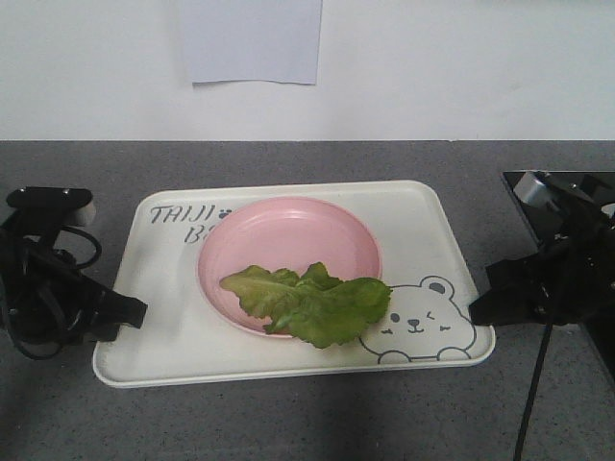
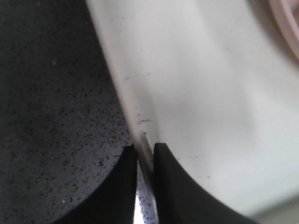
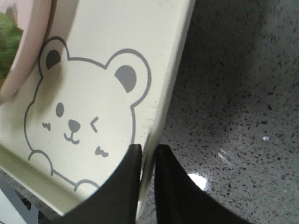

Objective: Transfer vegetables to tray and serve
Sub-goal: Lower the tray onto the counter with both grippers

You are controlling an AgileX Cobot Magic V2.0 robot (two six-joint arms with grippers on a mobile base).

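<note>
The tray (image 1: 173, 336) rim is pinched at either end by the left gripper (image 2: 145, 151) and right gripper (image 3: 148, 151), seemingly lifted. The vegetables (image 1: 312, 303) are held on the pink plate (image 1: 288, 235) at the tray's centre.

Dark grey speckled counter (image 1: 307, 423) lay below the cream tray (image 1: 163, 336), which was held up over its middle. A glossy black panel (image 1: 567, 192) sat on the counter well right of the tray, at the frame edge. Rest of the surface was bare grey stone-look.
</note>
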